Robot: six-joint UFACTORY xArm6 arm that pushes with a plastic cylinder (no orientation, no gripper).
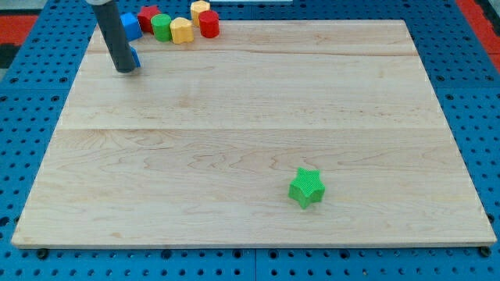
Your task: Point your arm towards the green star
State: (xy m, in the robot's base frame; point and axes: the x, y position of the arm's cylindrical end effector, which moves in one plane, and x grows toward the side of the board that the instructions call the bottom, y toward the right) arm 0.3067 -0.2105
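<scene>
There's the green star [306,187], bright green with ridged sides and stubby points, sitting alone toward the view's bottom, a little right of centre, well apart from every other block. It rests on a pale wooden board [250,117] made of long planks with visible grain, and around the board runs a blue perforated surface [39,70], with a patch of red at the view's top right corner. Up at the view's top left the others crowd together: a blue block [130,25], a red block [148,16], a green cylinder [162,27], a yellow block [181,30], a red cylinder [208,23] and another yellow block [200,8] behind it. My rod comes down from the top edge, leaning slightly, and my tip [126,69] sits on the board at the top left, with a small blue piece [135,56] peeking out just beside it. No jaws here, just a bare rod holding nothing, far across the board from the star.
</scene>
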